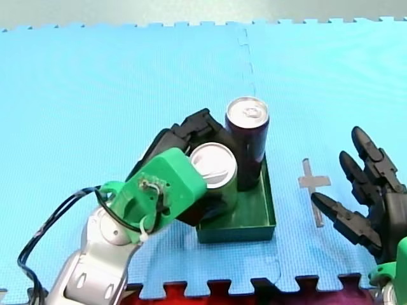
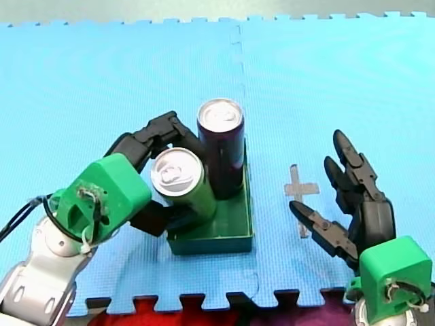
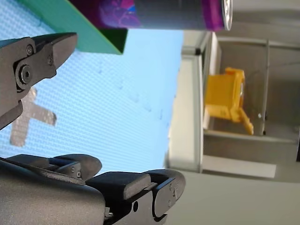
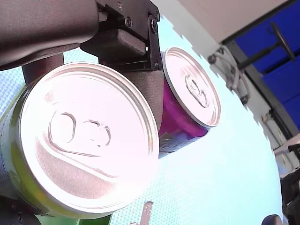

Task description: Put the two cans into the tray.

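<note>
Now | left hand (image 1: 177, 135): grips green can (image 1: 216, 175), tray (image 1: 236, 233) edge | right hand (image 1: 365, 197): beside tray

Green can (image 2: 183, 183) base, tray (image 2: 211, 243) left wall hidden behind left robot hand (image 2: 146, 139).

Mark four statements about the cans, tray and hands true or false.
1. The purple can stands upright in the green tray. True.
2. The left hand has its fingers around the green can. True.
3. The right hand holds a can. False: it holds nothing and is near the tape cross.
4. The tray sits on a red mat. False: it sits on the blue mat.
</note>
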Controlling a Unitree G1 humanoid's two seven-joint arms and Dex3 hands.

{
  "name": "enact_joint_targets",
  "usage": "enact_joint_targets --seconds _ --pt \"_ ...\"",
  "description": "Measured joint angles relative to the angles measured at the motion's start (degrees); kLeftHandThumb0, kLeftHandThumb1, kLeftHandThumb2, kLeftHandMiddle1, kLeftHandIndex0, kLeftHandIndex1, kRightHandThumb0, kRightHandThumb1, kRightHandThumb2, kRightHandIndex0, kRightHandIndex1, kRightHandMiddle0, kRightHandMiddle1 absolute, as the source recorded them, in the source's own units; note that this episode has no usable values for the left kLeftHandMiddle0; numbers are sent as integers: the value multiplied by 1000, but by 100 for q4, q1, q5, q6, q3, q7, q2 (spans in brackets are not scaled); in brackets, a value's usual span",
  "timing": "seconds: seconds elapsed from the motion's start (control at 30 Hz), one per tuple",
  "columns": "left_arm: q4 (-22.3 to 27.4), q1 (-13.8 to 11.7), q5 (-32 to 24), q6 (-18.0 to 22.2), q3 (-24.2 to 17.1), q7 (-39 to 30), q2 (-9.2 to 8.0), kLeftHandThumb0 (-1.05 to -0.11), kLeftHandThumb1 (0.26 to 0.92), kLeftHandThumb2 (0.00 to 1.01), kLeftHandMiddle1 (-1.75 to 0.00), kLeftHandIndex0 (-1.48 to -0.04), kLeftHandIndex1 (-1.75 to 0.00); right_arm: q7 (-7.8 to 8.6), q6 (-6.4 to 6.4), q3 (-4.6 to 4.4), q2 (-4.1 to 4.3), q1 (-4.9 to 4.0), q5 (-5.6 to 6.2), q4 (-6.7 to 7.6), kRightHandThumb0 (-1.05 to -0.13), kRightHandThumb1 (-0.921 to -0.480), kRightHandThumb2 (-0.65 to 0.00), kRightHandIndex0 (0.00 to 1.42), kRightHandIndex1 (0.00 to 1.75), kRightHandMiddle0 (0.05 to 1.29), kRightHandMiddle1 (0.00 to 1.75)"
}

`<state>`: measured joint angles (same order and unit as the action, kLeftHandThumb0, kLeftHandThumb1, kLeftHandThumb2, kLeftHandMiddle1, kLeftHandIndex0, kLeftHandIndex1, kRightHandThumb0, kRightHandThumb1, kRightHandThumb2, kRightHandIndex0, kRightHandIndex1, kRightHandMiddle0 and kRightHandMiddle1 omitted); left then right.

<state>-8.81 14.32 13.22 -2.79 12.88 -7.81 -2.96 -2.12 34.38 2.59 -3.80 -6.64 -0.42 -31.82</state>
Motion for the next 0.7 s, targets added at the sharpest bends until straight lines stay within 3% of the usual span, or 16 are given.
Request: enact_joint_targets --seconds 0.23,0.5,0.7 --pt "17 50 -43 -121 19 -171 -67 -271 408 737 -1746 -637 -1746 1 0 5 -7 5 4 21 -844 -757 0 401 0 349 0" --pt "4 129 -654 -565 -174 -664 -84 -291 426 728 -1746 -642 -1746 1 -7 7 -10 8 7 70 -853 -759 -1 397 0 349 0" --pt "8 231 -796 -831 -198 -848 -148 -309 436 729 -1746 -646 -1746 -5 -6 11 -21 7 5 62 -857 -759 0 397 0 352 1"
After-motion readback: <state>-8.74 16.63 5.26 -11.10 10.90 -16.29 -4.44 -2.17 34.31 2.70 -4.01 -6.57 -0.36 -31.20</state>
